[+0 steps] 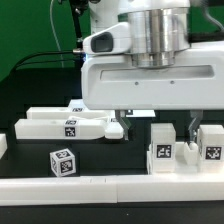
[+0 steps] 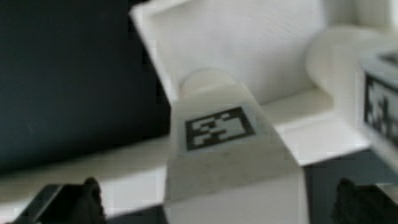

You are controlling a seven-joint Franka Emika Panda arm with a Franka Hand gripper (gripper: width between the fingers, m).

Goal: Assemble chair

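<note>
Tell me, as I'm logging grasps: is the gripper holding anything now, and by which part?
Nothing is held. The gripper is open; its fingers stand to either side of a tagged white chair piece, with a gap showing on each side.

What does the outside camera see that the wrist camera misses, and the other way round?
Only the exterior view shows the robot arm and a small tagged cube. Only the wrist view shows one tag close up, on a white piece between the fingertips. Both show the gripper, open, and tagged white plastic.
</note>
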